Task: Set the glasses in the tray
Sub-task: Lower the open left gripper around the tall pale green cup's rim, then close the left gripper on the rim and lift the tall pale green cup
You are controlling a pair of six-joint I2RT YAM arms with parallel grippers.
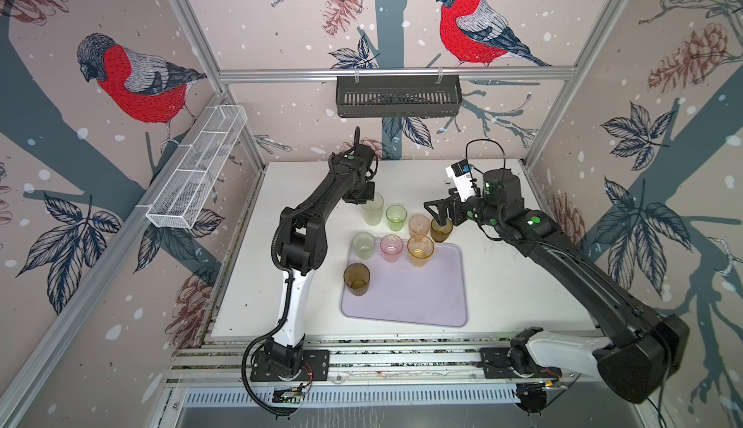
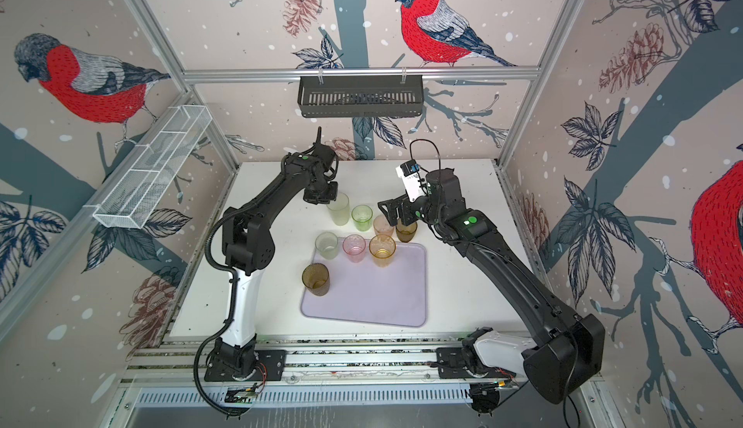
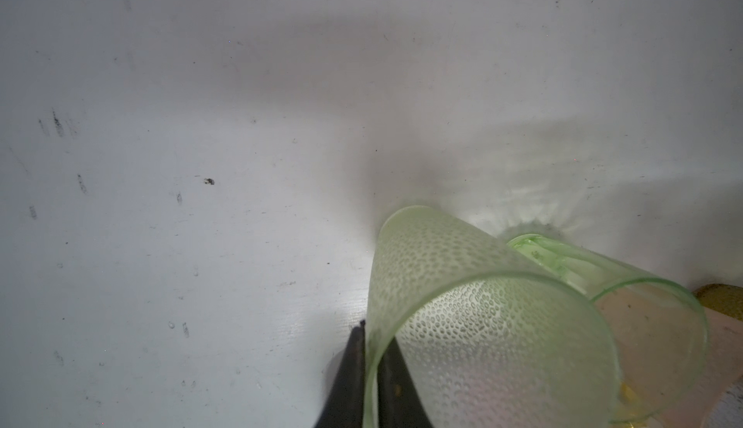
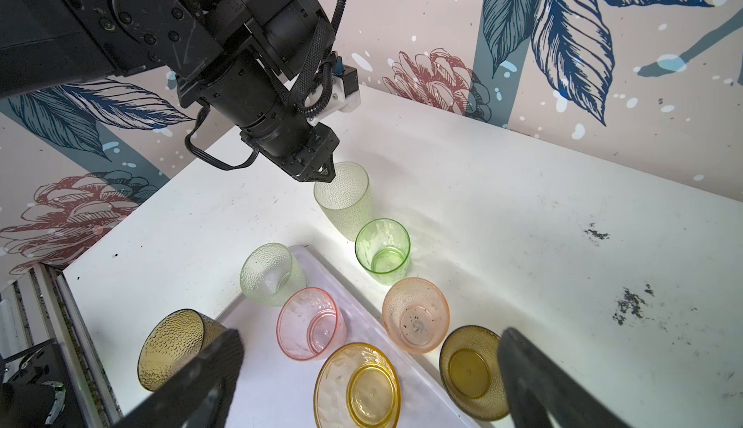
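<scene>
My left gripper is shut on the rim of the tall pale green glass, one finger inside and one outside the wall. It stands on the table behind the lilac tray, in a row with a bright green, a peach and a brown glass. A frosted, a pink and an amber glass stand along the tray's far edge. Another brown glass is at its left rim. My right gripper hangs open above the amber and brown glasses.
A black slotted basket hangs on the back wall and a white wire basket on the left wall. The white table is bare to the right of the tray. Walls close in on three sides.
</scene>
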